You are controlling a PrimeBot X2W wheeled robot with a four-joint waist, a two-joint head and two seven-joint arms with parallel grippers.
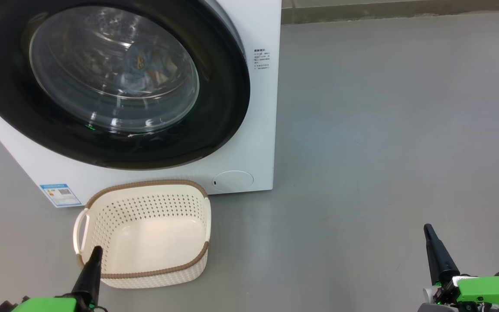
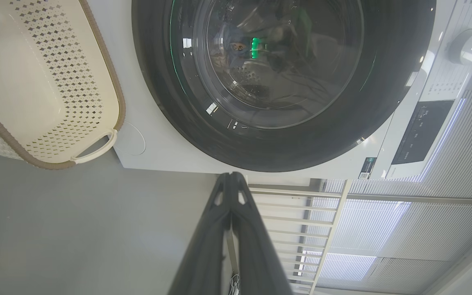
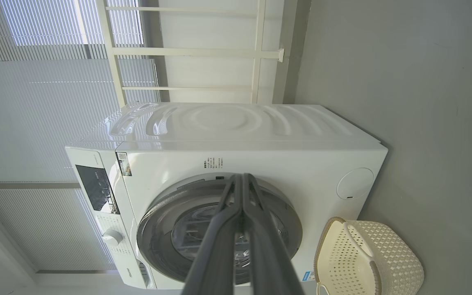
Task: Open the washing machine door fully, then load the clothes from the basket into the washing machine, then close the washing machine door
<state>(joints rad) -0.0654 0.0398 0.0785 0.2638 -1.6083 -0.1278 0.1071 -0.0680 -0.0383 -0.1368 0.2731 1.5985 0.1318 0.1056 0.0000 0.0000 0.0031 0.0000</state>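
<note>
Left gripper (image 1: 97, 250) and right gripper (image 1: 427, 228) rest pinched shut, holding nothing, since the basket (image 1: 145, 183) is empty and the clothes (image 1: 149, 69) lie behind the closed washing machine door (image 1: 225, 108): task apparently done.

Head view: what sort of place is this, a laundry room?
Probably a laundry corner, maybe a test room: a white front-loading washing machine on a bare grey floor, an empty cream basket before it, and slatted window blinds behind.
</note>
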